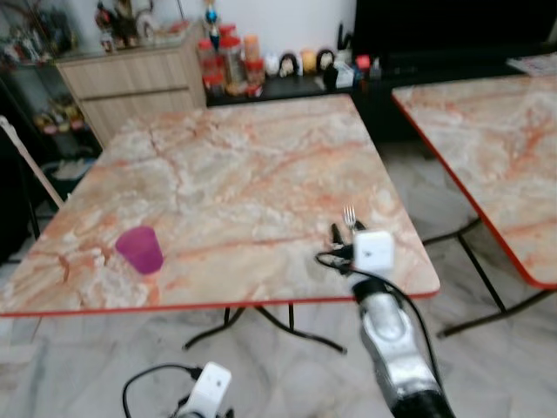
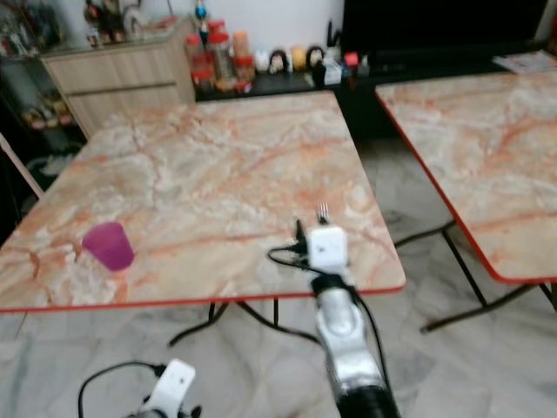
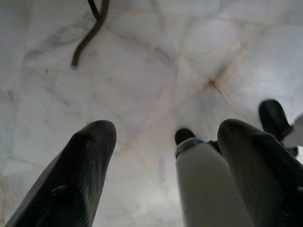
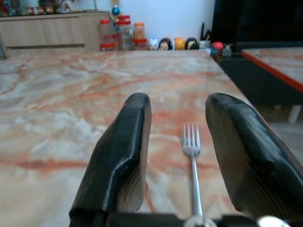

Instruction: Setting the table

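1. Right gripper [image 4: 175, 156]: fingers spread wide, released, gripping nothing. It sits low over the marble table [image 1: 244, 174] near the front edge, at 5 o'clock on the tabletop.
2. Fork [image 4: 192, 156]: lies flat on the table between the two fingers, untouched by either, tines pointing to 12 o'clock. Silver metal, four tines, slim straight handle.
3. Purple cup [image 1: 140, 249]: upright at 8 o'clock on the tabletop, well apart from the fork.
4. Left gripper [image 3: 165, 161]: fingers apart, empty, hanging idle over the pale floor [image 3: 142, 56].
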Robot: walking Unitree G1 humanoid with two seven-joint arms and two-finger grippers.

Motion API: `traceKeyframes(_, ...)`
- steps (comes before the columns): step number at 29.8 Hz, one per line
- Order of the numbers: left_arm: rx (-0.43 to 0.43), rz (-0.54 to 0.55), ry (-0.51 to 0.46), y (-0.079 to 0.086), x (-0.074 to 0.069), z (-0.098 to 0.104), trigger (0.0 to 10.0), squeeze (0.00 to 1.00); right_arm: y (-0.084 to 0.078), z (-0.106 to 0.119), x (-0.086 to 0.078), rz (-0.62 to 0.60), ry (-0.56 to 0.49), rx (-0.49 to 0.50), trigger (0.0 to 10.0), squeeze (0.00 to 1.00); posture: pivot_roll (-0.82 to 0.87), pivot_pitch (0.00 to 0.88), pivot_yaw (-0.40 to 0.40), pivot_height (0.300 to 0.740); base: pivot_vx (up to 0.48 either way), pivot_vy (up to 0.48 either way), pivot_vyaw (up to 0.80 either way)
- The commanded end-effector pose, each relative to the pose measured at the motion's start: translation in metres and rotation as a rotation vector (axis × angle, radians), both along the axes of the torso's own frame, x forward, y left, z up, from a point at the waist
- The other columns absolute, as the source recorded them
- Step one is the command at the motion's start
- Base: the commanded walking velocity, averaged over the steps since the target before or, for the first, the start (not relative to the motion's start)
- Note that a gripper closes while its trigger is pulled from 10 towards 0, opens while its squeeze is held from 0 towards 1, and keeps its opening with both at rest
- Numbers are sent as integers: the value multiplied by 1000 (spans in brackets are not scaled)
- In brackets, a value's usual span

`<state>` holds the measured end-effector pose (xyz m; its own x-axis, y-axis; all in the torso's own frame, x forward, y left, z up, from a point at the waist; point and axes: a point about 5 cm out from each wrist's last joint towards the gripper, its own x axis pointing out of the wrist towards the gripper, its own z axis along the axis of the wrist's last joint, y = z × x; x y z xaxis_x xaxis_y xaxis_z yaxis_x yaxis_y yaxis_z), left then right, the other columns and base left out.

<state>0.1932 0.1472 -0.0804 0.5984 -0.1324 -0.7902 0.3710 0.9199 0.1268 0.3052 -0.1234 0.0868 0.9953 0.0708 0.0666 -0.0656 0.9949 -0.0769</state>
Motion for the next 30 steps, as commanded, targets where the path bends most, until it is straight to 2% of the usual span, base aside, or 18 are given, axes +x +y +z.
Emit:
traceKeyframes(1,32,15,12,14,-2,-1,10000,0,7,6,0,14,-22,4,10000,0,-12,0,72,740,319,0,0)
traceKeyframes(13,31,14,12,13,-1,-1,10000,0,-6,3,-6,-33,-13,-14,10000,0,-21,0,74,740,323,0,0)
traceKeyframes(19,29,15,11,13,-1,0,10000,0,-5,5,-6,-32,-14,-13,10000,0,-18,0,74,740,309,0,0)
traceKeyframes(30,29,10,17,13,-2,-1,10000,0,-4,4,-6,-40,-3,-17,10000,0,-21,0,75,740,0,0,0)
